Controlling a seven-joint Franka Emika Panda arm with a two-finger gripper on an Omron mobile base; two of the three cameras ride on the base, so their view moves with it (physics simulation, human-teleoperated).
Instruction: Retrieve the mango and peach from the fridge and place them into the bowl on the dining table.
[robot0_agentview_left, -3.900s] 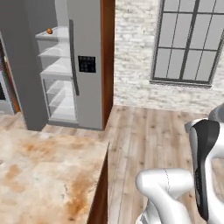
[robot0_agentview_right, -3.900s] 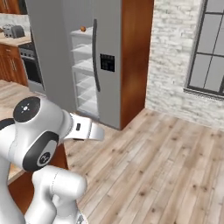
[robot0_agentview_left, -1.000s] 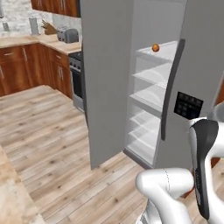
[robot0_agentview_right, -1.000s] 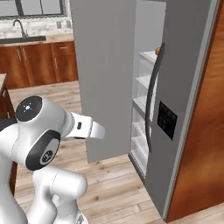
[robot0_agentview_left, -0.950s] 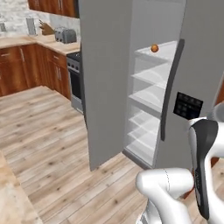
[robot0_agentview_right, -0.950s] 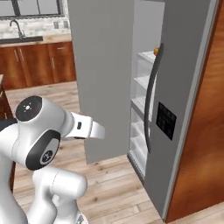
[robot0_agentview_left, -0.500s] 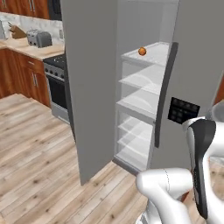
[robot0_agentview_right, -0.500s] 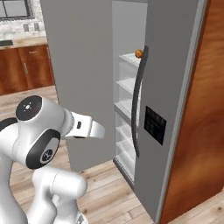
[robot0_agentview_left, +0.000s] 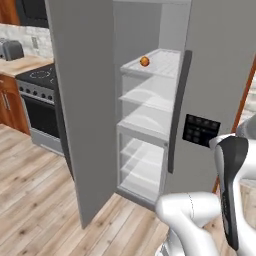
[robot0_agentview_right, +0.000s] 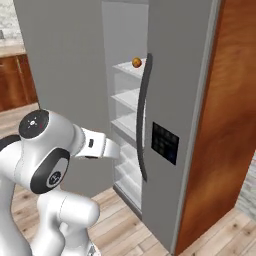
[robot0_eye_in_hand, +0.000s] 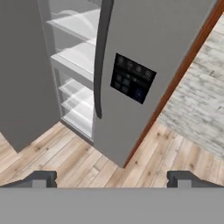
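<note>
The grey fridge (robot0_agentview_left: 220, 75) stands close ahead with its left door (robot0_agentview_left: 85, 100) swung open on white shelves. A small round orange fruit (robot0_agentview_left: 144, 61) lies on the top shelf, also seen in the right base view (robot0_agentview_right: 136, 62); mango or peach, I cannot tell, and the other fruit is out of view. In the hand view my gripper (robot0_eye_in_hand: 113, 178) is open and empty, well short of the fridge (robot0_eye_in_hand: 144, 35), facing its shut right door with the dark handle (robot0_eye_in_hand: 101, 57) and black panel (robot0_eye_in_hand: 131, 78). The bowl and dining table are out of view.
A dark stove (robot0_agentview_left: 35, 100) and a toaster (robot0_agentview_left: 10, 49) on a wooden counter stand left of the open door. A reddish-brown wooden panel (robot0_agentview_right: 230, 125) flanks the fridge's right side, with a pale brick wall (robot0_eye_in_hand: 197, 100) beyond. Wooden floor (robot0_eye_in_hand: 65, 162) lies before the fridge.
The whole picture has shifted: the base has driven closer to the fridge, which now looms larger. The fruit has stayed on its shelf and the gripper has stayed open.
</note>
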